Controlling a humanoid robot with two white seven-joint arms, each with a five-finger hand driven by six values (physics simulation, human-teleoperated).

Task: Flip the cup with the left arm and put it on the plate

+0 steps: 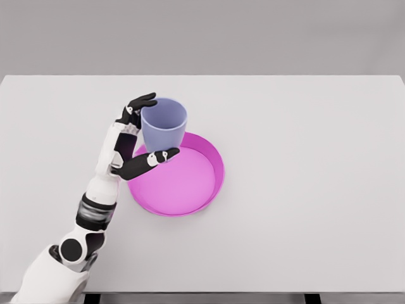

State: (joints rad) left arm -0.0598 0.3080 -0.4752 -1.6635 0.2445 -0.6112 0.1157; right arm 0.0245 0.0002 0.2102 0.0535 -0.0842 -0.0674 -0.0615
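Observation:
A pale blue cup [164,125] stands upright with its mouth up, over the far left rim of the magenta plate [196,183]. My left hand [143,130] is shut on the cup: the thumb [152,161] wraps its near side low down and the fingers [138,104] curl round its far left side. Whether the cup's base touches the plate is hidden by the thumb. The left arm comes up from the lower left corner.
The white table [304,190] stretches wide to the right of the plate and ends at a front edge near the bottom of the picture. A grey wall lies beyond its far edge.

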